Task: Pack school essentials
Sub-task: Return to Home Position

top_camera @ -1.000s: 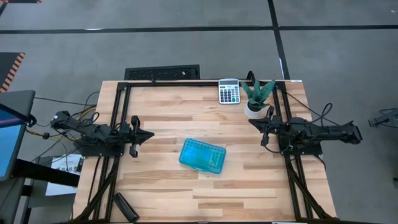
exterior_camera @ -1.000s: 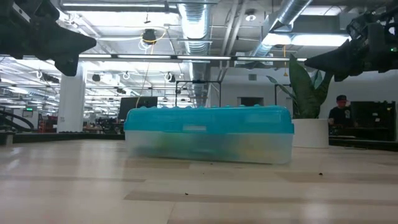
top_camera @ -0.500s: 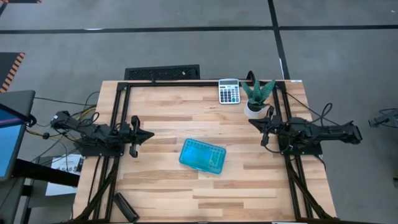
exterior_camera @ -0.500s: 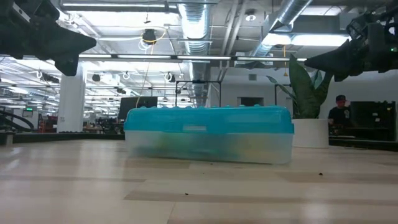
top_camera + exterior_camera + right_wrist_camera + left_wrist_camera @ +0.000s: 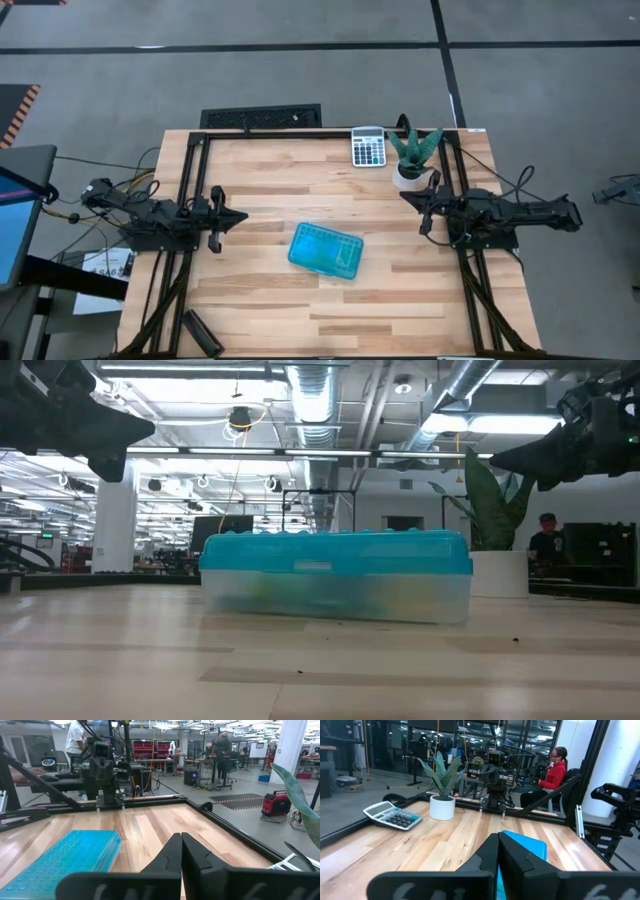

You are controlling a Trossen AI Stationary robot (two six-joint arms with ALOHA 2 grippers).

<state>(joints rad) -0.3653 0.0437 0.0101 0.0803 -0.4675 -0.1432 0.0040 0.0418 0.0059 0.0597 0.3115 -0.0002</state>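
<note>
Left gripper (image 5: 238,217) at 9 o'clock, right gripper (image 5: 406,197) at 3, both pressed together, empty. Blue supply box (image 5: 326,252) lidded at centre; packing looks done.

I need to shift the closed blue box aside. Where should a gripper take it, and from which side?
Probably from above, pinching the blue box across its shorter width at mid-length: it lies flat, lid shut, and both long sides are straight with nothing against them.

Wooden table (image 5: 260,300) with teal box (image 5: 326,252), calculator (image 5: 368,147), potted plant (image 5: 413,160)
</note>
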